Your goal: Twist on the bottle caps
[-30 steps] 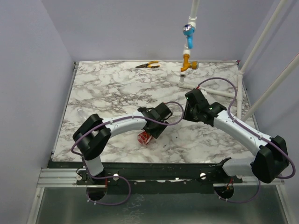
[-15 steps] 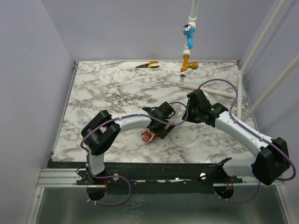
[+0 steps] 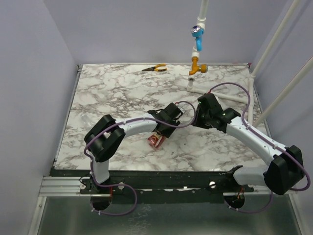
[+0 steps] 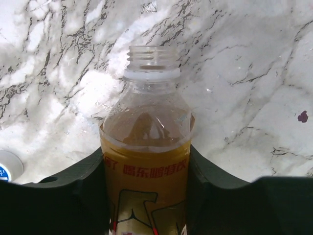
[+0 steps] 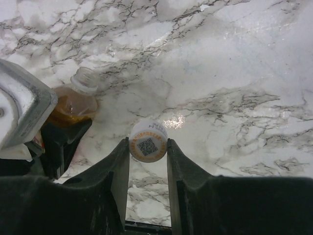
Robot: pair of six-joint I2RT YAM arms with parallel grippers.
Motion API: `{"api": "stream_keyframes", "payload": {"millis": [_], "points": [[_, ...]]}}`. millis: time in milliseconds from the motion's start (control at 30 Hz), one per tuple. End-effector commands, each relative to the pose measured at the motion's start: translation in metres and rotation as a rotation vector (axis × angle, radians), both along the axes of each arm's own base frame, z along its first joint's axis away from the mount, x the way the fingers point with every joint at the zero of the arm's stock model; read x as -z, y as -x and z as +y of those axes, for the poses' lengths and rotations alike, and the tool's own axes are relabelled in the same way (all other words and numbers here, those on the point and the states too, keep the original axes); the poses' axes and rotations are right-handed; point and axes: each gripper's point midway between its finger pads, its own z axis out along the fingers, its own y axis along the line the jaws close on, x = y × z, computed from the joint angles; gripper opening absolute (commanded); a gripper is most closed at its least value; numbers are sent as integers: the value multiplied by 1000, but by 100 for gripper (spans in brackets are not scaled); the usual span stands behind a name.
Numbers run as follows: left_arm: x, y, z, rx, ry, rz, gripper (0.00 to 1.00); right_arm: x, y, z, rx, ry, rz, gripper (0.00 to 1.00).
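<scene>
Since a second ago, your left gripper (image 4: pixel 145 159) is carrying the small clear plastic bottle with a red label and amber liquid (image 4: pixel 146 122) rightward. It is now low in the overhead frame's middle, jaws clenching its labelled body, threaded neck uncapped. A white round plastic cap with a blue mark (image 4: pixel 7 167) is lying at the left-wrist view's lower left edge. Beyond, your right gripper (image 5: pixel 147 147) is grasping a white round screw cap with a printed code (image 5: pixel 148 142) over the marble table (image 3: pixel 112 88). Orange-handled pliers (image 3: pixel 155 68) are lying at the far edge.

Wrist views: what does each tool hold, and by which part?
Left tool grips the bottle by its labelled body; right tool pinches a white cap by its sides.
</scene>
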Motion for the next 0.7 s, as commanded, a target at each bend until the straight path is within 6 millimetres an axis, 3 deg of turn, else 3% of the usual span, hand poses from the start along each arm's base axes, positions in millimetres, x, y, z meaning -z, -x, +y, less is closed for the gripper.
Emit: {"api": "stream_keyframes", "payload": {"millis": [0,200,267,367,533,667], "points": [[-28,-9,-11,6,96,-62,42,-16,5,10,-70,-55,-12,29],[-125,-12,-13,-10,322,-257,31,-70,7,44,-236,-213,-90,29],[-146,-5,-10,8,371,-293,28,-92,9,55,-290,-268,-120,29],[-162,7,-1,36,417,-343,28,-123,10,65,-344,-324,-165,29],[-164,26,13,125,460,-417,28,-163,12,68,-375,-361,-223,29],[-172,41,15,272,519,-521,26,-178,21,77,-439,-407,-224,29]]}}
